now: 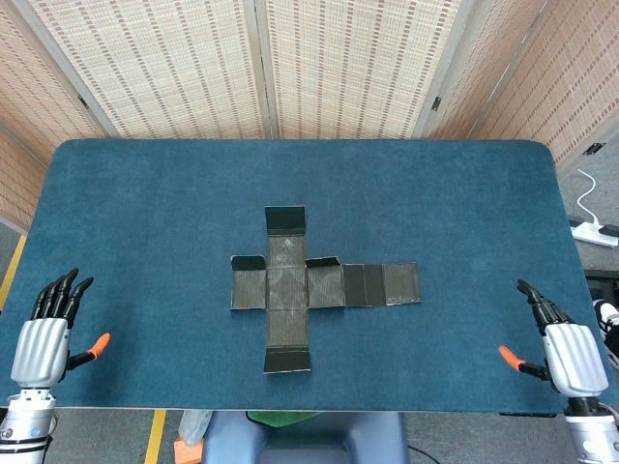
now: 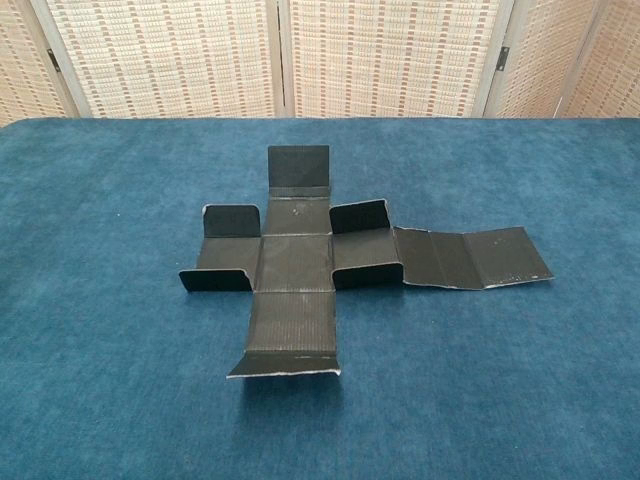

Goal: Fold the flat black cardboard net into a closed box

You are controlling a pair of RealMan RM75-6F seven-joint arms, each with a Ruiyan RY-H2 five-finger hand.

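The black cardboard net (image 1: pixel 290 287) lies unfolded in a cross shape at the middle of the blue table, with a long arm of panels running to the right; small flaps stand slightly raised. In the chest view the net (image 2: pixel 300 265) fills the centre, its far and side flaps tilted up. My left hand (image 1: pixel 46 338) hovers at the table's front left corner, fingers extended and apart, holding nothing. My right hand (image 1: pixel 563 346) is at the front right edge, fingers extended, empty. Both hands are far from the net. Neither hand shows in the chest view.
The blue table (image 1: pixel 145 213) spreads wide around the net. Woven folding screens (image 1: pixel 319 68) stand behind the far edge. A white power strip (image 1: pixel 595 232) and cable lie on the floor at the right.
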